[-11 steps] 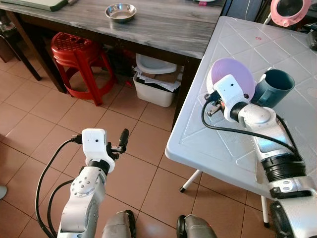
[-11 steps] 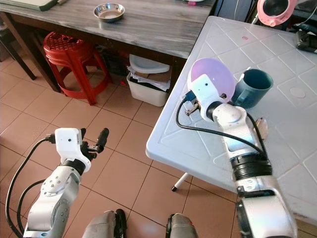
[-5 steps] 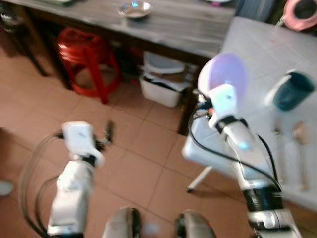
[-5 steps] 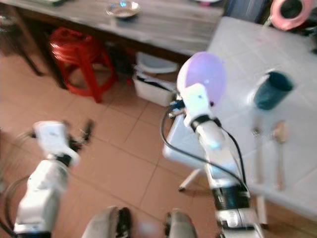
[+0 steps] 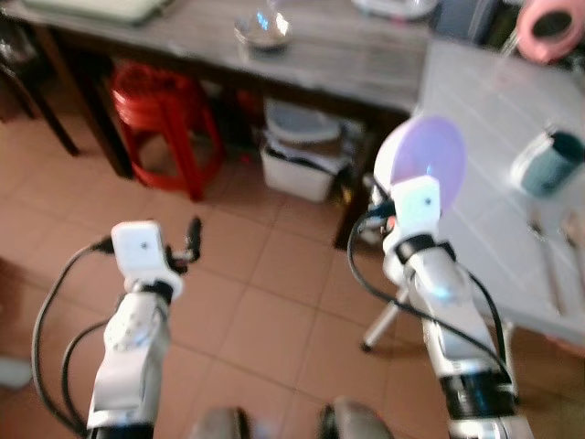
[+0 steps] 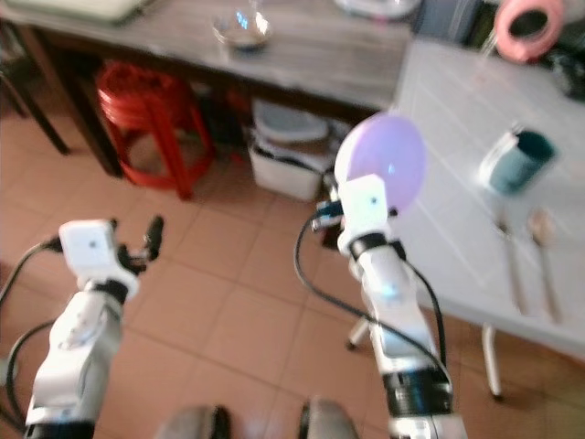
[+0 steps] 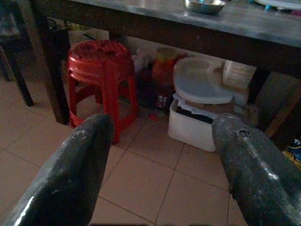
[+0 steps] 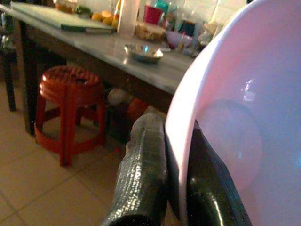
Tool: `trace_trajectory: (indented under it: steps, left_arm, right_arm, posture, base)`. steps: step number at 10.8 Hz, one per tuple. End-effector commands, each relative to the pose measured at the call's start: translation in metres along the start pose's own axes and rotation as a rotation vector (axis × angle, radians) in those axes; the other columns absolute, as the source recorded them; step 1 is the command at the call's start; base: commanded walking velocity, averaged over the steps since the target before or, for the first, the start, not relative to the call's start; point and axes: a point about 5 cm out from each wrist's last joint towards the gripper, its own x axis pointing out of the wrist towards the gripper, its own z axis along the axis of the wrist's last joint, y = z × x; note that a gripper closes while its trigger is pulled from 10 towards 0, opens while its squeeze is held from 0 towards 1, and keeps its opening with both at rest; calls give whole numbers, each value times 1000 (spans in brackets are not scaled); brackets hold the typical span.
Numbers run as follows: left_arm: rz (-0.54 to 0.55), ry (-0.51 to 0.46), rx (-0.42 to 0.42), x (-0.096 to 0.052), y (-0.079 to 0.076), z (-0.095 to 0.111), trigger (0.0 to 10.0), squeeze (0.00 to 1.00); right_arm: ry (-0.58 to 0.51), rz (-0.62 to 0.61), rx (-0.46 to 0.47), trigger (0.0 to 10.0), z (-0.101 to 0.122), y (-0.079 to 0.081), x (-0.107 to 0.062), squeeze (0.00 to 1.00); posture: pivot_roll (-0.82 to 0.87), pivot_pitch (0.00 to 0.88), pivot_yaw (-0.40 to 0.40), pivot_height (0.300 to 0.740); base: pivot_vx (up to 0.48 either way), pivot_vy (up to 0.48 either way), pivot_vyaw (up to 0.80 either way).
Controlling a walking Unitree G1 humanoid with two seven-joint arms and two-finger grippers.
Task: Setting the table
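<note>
We carry the purple plate (image 6: 382,157) on edge, our right gripper (image 8: 176,165) pinching its rim to keep it secure; our left gripper (image 7: 160,155) hangs spread wide, holding nothing.

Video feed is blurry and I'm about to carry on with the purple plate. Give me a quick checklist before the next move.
1. Right gripper clamps the purple plate by its rim: ok.
2. Plate off the white table, held on edge over the floor: ok.
3. Left gripper open, carrying nothing: ok.
4. Teal mug standing upright on the table: ok.
5. Spoon flat on the white table: ok.
6. Landing spot for plate: cannot tell.
</note>
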Motion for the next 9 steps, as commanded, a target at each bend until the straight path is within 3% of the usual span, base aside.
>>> trace_trajectory:
  steps: [1,7,9]
  left_arm:
    - [-27,6,0,2,-8,-2,10000,0]
    - [-39,1,-44,7,-10,-2,10000,0]
    - [-45,-10,-34,8,-11,-1,10000,0]
  right_arm:
    - [0,-28,-5,10000,-1,-6,-3,0]
    - [-44,-13,-61,10000,6,-5,0,0]
    - [-54,-10,-62,10000,7,-5,1,0]
  posture:
    - [-9,131,-6,740]
    - [-16,126,-6,740]
    - [-19,122,-7,740]
  base:
    - [480,0,0]
    - [476,0,0]
    - [407,253,0]
